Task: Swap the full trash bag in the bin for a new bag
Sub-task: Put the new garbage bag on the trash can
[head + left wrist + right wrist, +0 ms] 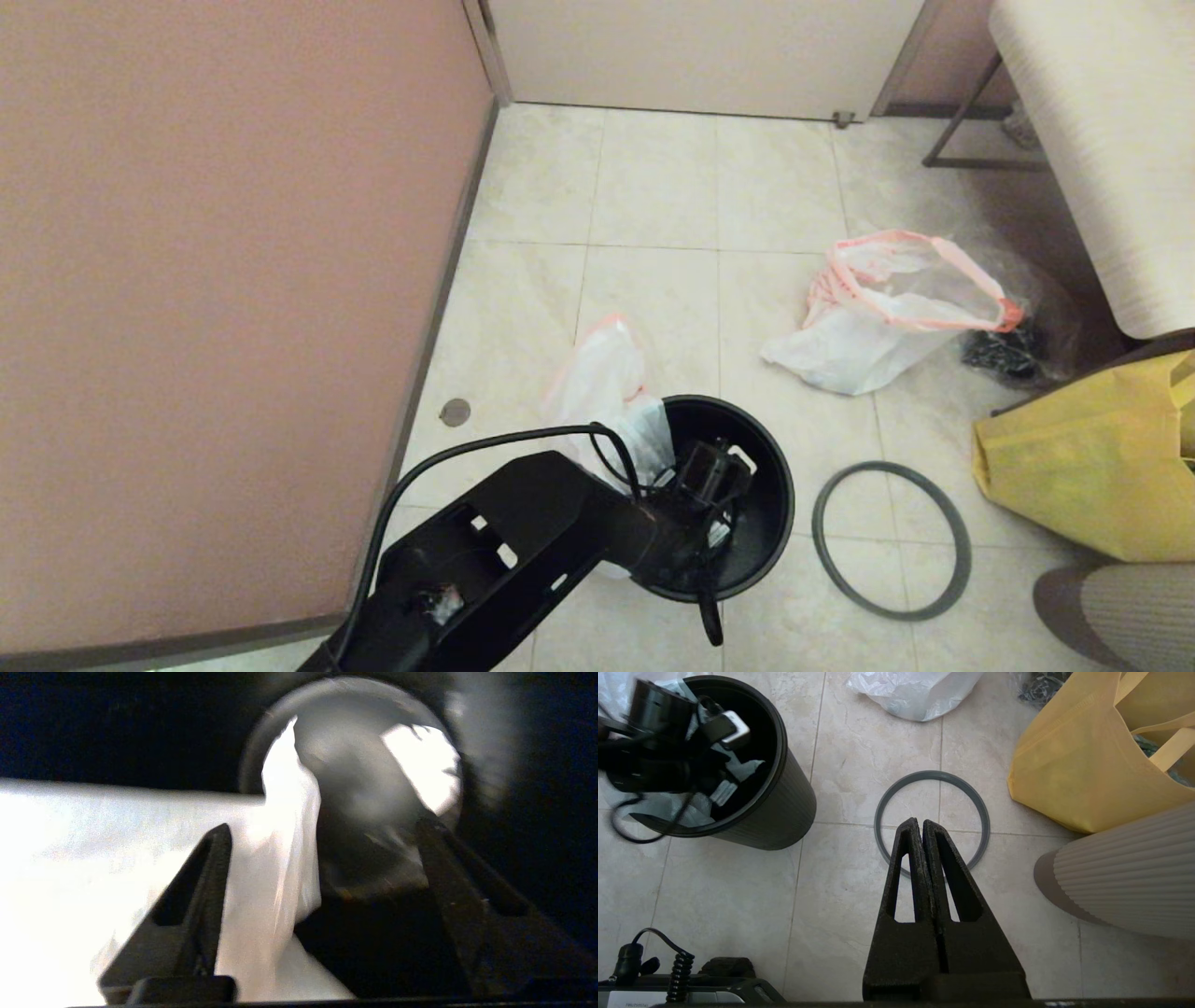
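The black bin point(767, 504) stands on the tiled floor with my left gripper point(719, 476) reaching down inside it. Its fingers are open; a fold of the new bag point(285, 858) hangs between them, close to one finger point(210, 877). The new bag point(602, 383) drapes over the bin's left rim, partly inside. The full trash bag point(878, 327) lies on the floor to the far right, mouth gaping. The grey hoop point(887, 465) lies flat to the right of the bin. My right gripper point(919, 821) hovers shut and empty above the hoop point(931, 773).
A clear bag with black stuff point(1013, 350) lies beside the full bag. A yellow bag point(1083, 467) and a ribbed beige object point(1130, 607) stand at the right. A pink wall point(233, 280) runs along the left, and a white table point(1102, 140) stands at the far right.
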